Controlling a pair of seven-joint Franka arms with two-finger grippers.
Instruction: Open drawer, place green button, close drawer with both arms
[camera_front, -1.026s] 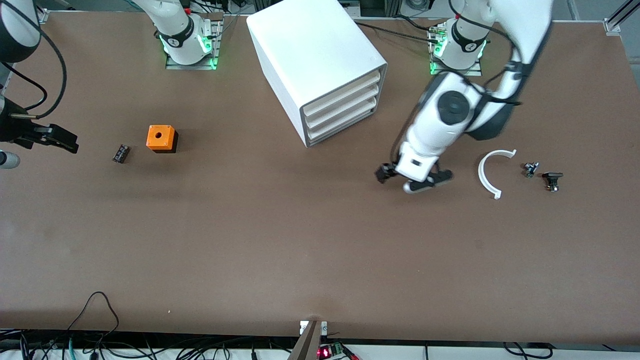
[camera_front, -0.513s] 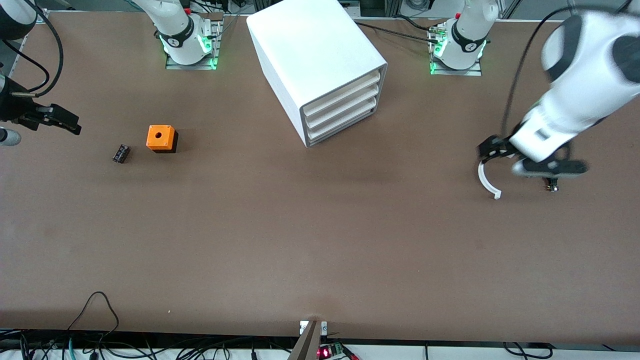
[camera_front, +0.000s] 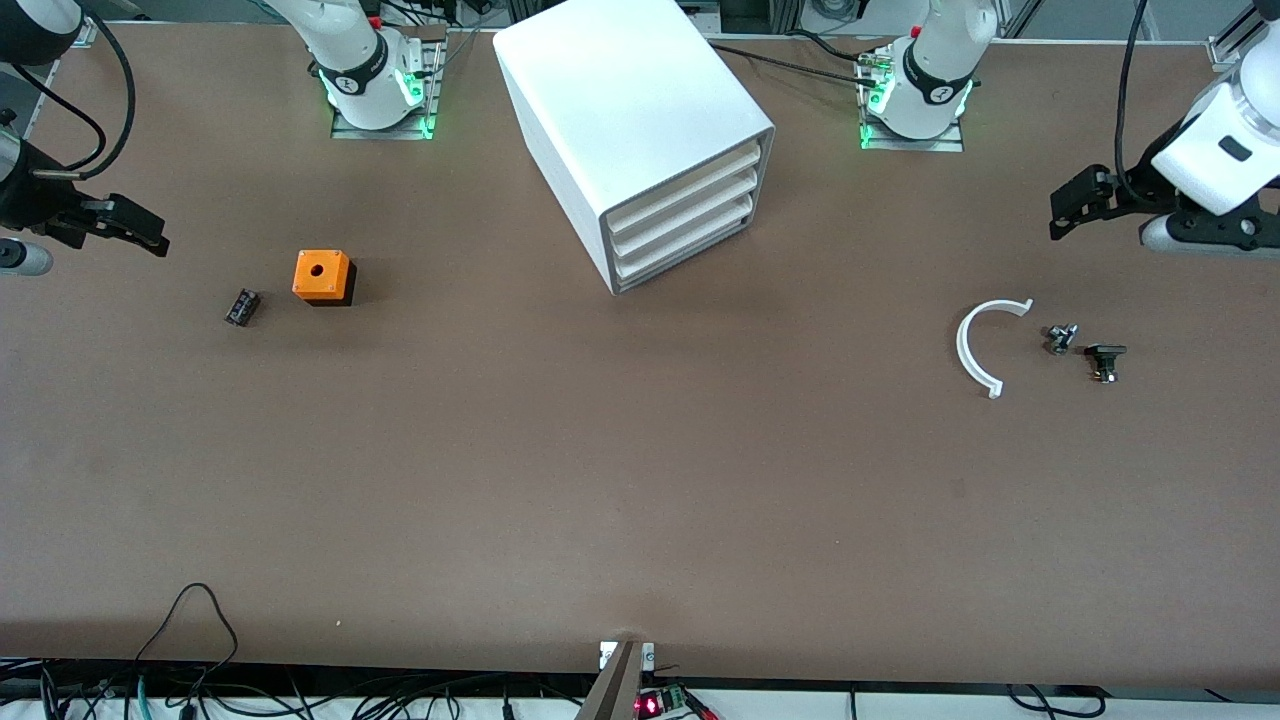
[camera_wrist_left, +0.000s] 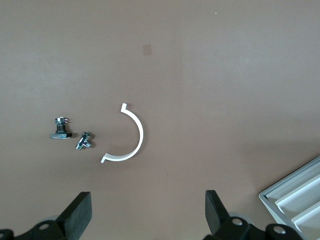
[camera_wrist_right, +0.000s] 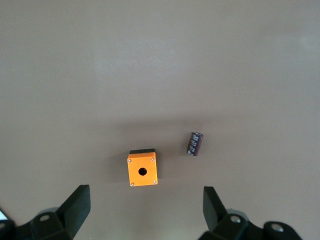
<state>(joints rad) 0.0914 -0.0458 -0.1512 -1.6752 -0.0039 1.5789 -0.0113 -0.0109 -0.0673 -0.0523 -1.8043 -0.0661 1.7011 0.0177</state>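
Observation:
The white cabinet stands mid-table near the arms' bases; its drawers are shut, the bottom drawer among them. A tiny cylindrical part with a greenish end, seemingly the button, lies toward the left arm's end and shows in the left wrist view. My left gripper is open and empty, up over the table at that end. My right gripper is open and empty over the right arm's end, apart from the orange cube.
A white curved strip and a small black T-shaped part lie beside the button. The orange cube with a hole and a small black ribbed block lie toward the right arm's end.
My left arm has swung from near the cabinet's front, across the small parts, out to its own end of the table. My right gripper has drifted slightly toward the bases.

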